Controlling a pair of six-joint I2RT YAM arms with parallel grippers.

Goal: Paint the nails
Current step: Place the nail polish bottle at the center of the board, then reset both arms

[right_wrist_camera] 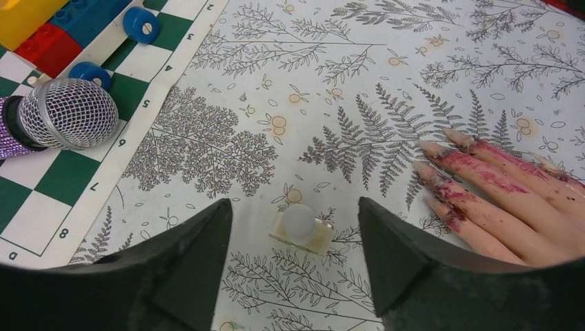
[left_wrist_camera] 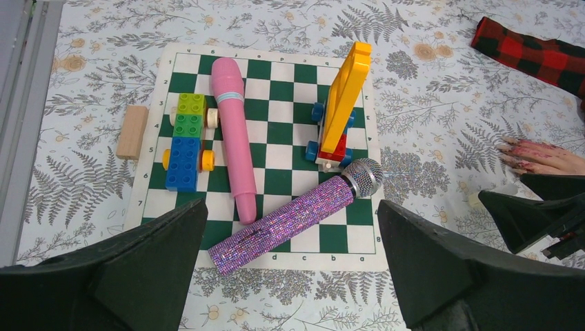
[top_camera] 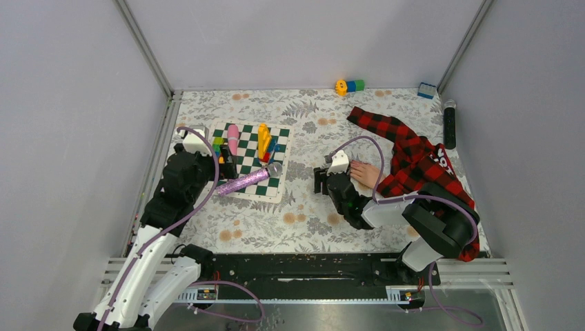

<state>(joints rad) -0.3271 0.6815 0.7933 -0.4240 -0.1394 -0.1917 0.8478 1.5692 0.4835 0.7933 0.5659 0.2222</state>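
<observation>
Your right gripper [right_wrist_camera: 293,203] stands open around what looks like a small pale bottle [right_wrist_camera: 301,231], not touching it. The red-smeared nails [right_wrist_camera: 441,155] lie just to its right, with bare floral cloth [right_wrist_camera: 331,83] between them and the chessboard [right_wrist_camera: 103,162]. Your left gripper [left_wrist_camera: 291,207] is spread wide over the board's near edge; the border digits are legible, the sleeve [top_camera: 414,155] lettering is not.

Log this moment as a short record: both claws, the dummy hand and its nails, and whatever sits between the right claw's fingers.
left claw: open, above the chessboard, holding nothing
right claw: open, holding nothing
small pale bottle: on the floral cloth between the right claw's fingers, touching neither
dummy hand: flat on the cloth, in a red plaid sleeve
nails: long, pointed, smeared red, with smears running onto the fingers
glitter microphone: lying on the chessboard
</observation>
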